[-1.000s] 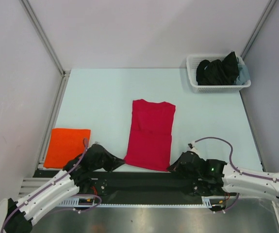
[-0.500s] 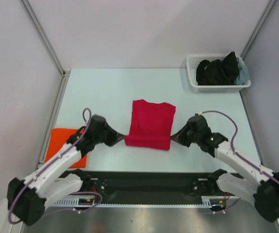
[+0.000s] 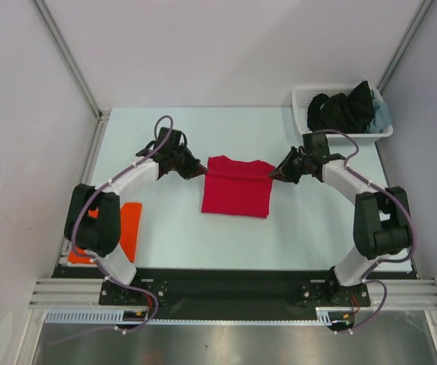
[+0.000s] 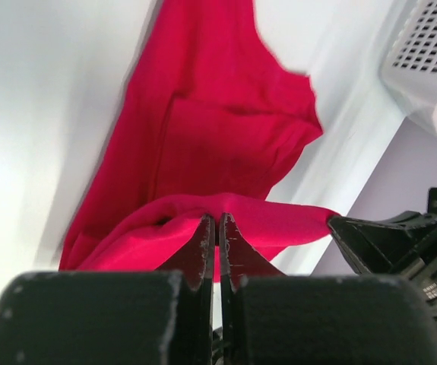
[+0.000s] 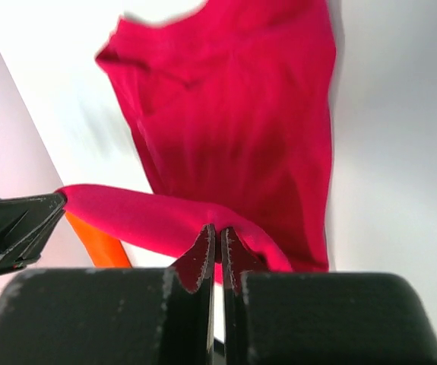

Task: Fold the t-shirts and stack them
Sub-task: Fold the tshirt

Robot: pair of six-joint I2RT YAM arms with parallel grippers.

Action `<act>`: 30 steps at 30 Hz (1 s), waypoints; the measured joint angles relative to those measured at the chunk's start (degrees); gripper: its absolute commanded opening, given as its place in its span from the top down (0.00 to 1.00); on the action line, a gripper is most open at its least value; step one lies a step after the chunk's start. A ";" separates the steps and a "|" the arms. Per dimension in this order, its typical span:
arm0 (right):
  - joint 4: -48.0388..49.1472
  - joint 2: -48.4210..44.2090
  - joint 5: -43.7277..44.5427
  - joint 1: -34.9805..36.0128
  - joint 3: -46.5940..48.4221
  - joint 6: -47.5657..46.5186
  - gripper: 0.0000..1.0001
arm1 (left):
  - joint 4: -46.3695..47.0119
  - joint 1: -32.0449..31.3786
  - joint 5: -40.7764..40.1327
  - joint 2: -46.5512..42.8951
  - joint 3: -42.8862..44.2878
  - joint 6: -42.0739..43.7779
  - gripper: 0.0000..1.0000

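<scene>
The crimson red t-shirt [image 3: 235,195] lies in the middle of the table, its near half folded up over its far half. My left gripper [image 3: 201,172] is shut on the shirt's lifted edge at the left, and my right gripper [image 3: 273,174] is shut on the same edge at the right. That edge hangs stretched between them near the collar end. In the left wrist view the red cloth [image 4: 203,129] runs under the shut fingers [image 4: 201,247]; it also shows in the right wrist view [image 5: 233,114]. The folded bright orange t-shirt [image 3: 129,228] lies at the near left, partly hidden by my left arm.
A white lattice basket [image 3: 303,125] with dark clothes stands at the far right corner. Walls and metal rails close in the table at left, right and back. A black strip runs along the near edge.
Both grippers have carried the red shirt's near edge away from the arm bases toward the collar, folding the shirt in half. Both arms are now stretched far out over the table.
</scene>
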 measured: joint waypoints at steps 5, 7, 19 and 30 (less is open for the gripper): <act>0.15 7.89 -3.04 -2.19 6.43 -1.77 1.00 | -0.02 1.33 1.66 6.99 7.65 0.85 1.00; 0.15 10.27 -3.74 -2.78 8.68 -2.21 1.00 | 0.17 1.70 2.40 10.08 10.91 0.94 1.00; -0.72 17.59 -5.60 -4.61 15.93 -3.56 1.00 | -0.22 3.41 5.46 20.63 19.34 1.36 1.00; -1.33 22.88 -7.10 -5.75 19.61 -4.79 1.00 | -1.29 3.87 6.45 25.88 24.61 1.79 1.00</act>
